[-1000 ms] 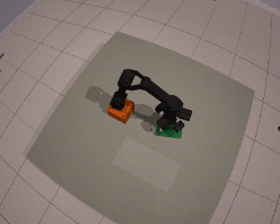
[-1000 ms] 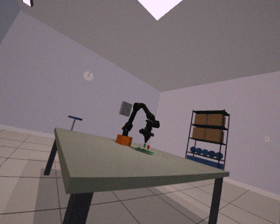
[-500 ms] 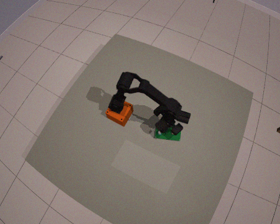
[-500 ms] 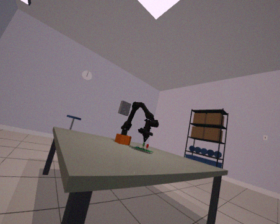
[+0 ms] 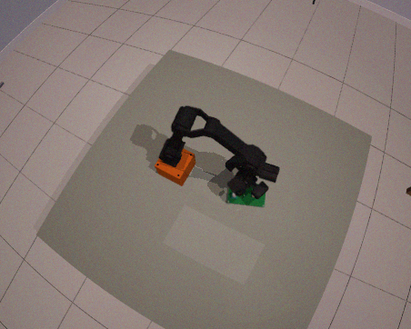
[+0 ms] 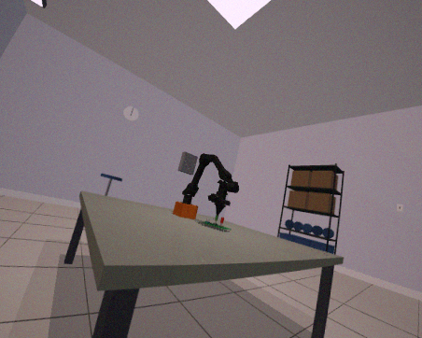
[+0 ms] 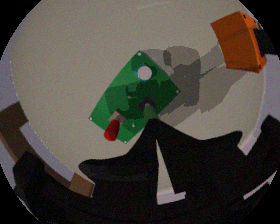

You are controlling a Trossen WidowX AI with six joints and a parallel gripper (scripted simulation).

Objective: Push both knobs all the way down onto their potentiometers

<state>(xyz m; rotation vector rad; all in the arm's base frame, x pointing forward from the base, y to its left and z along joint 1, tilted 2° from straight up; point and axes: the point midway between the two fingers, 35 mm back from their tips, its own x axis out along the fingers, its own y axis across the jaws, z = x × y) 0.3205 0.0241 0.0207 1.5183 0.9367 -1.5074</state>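
The green circuit board (image 5: 259, 203) (image 6: 225, 229) (image 7: 125, 76) stands on the table under my gripper. The red knob (image 6: 222, 219) (image 7: 111, 131) stands tall above a potentiometer near one edge of the board. The green knob (image 6: 216, 218) (image 7: 151, 113) stands over the darker potentiometer beside it. My gripper (image 6: 218, 216) (image 7: 152, 122) is shut with nothing between the fingers, pointing down. Its tips are right at the top of the green knob and partly cover it in the wrist view; whether they touch cannot be told. In the top view the arm hides both knobs.
A white round part (image 7: 144, 73) stands on the board near a corner. The arm's orange base (image 5: 177, 169) (image 6: 185, 210) (image 7: 237, 42) is on the table to one side of the board. A lighter rectangle (image 5: 214, 243) marks the table in front of the board.
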